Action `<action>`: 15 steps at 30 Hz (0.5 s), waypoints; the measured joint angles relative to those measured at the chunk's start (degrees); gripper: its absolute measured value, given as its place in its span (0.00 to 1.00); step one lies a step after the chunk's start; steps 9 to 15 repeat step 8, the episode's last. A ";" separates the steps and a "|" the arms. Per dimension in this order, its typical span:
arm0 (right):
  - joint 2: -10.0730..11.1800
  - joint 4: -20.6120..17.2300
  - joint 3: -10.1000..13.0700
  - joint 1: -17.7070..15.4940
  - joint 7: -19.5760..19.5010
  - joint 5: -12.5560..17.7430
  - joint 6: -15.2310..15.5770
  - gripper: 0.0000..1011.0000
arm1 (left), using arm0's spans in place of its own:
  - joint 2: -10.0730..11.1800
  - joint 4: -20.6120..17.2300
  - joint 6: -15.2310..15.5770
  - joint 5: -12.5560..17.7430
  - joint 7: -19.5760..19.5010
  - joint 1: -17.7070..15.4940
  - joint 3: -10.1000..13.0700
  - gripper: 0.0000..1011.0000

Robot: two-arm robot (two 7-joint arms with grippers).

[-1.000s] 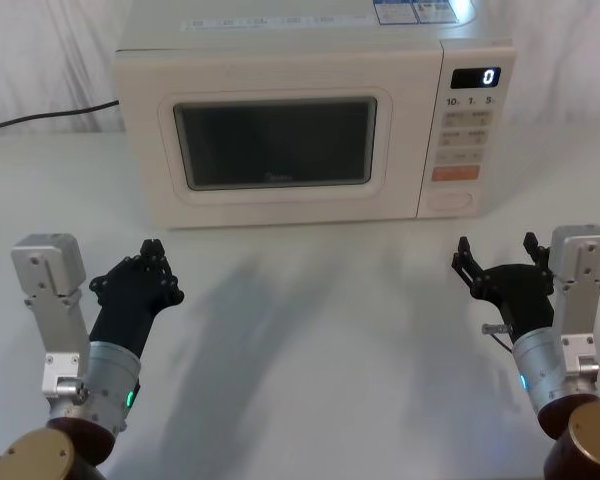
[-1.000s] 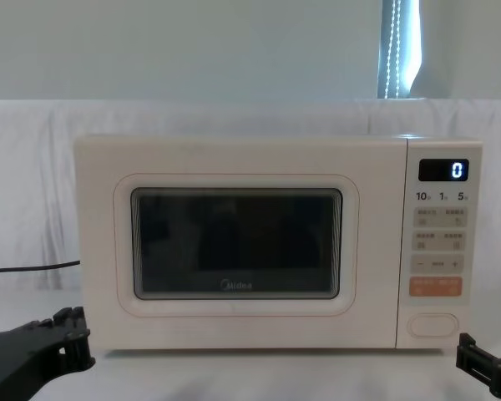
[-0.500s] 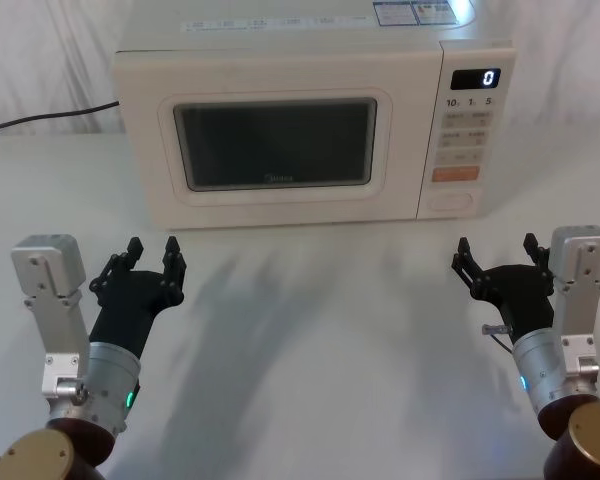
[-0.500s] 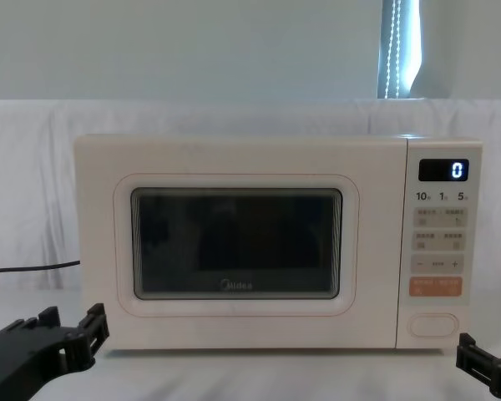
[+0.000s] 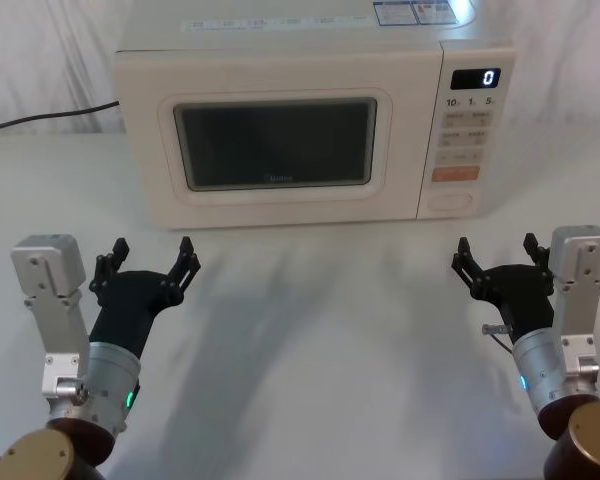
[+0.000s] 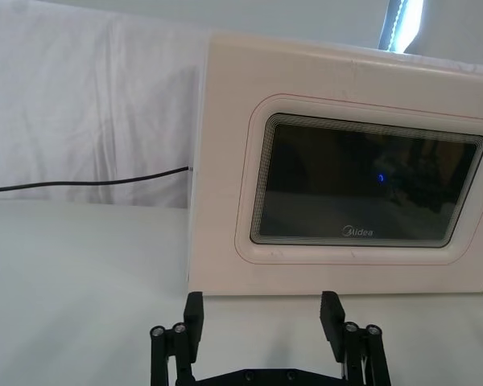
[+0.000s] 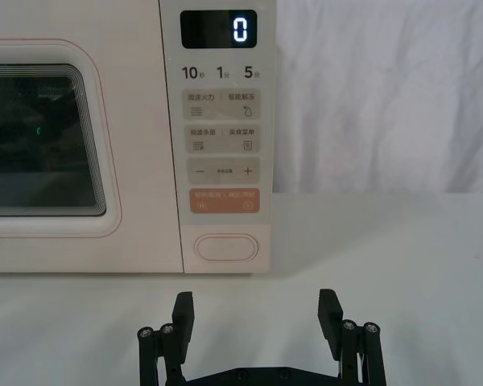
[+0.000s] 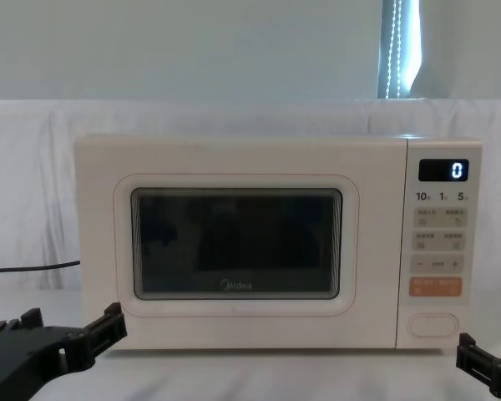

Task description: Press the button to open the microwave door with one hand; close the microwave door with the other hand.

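The cream microwave (image 5: pixel 280 60) stands at the back of the white table, its display reading "0". Its door (image 5: pixel 280 145) (image 8: pixel 234 245) (image 6: pixel 362 185), with the dark "Midea" window, is closed. The large cream button (image 5: pixel 450 200) (image 7: pixel 226 247) (image 8: pixel 432 324) sits lowest on the control panel, under the orange key. My left gripper (image 5: pixel 148 262) (image 6: pixel 262 315) hovers open and empty over the table, in front of the door's left part. My right gripper (image 5: pixel 496 257) (image 7: pixel 256 308) is open and empty too, a short way in front of the button.
A black power cable (image 5: pixel 40 115) (image 6: pixel 80 182) runs left from behind the microwave along the white backdrop. Bare white table (image 5: pixel 320 330) lies between the two arms and in front of the microwave.
My left gripper has gone from shut to wide open, staying in place. The right arm, the door and the display are unchanged.
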 joint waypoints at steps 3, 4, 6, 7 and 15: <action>0.00 0.00 0.00 0.00 0.00 0.00 0.00 0.99 | 0.00 0.00 0.00 0.00 0.00 0.00 0.00 0.98; 0.00 0.00 0.00 0.00 0.00 0.00 0.00 0.99 | 0.00 0.00 0.00 0.00 0.00 0.00 0.00 0.99; 0.00 0.00 0.00 0.00 0.00 0.00 0.00 0.99 | 0.00 0.00 0.00 0.00 0.01 0.00 0.00 0.99; 0.00 0.00 0.00 0.00 0.00 0.00 0.00 0.99 | 0.00 0.00 0.00 0.00 0.00 0.00 0.00 0.99; 0.00 0.00 0.00 0.00 0.00 0.00 0.00 0.99 | 0.00 0.00 0.00 0.00 0.00 0.00 0.00 0.99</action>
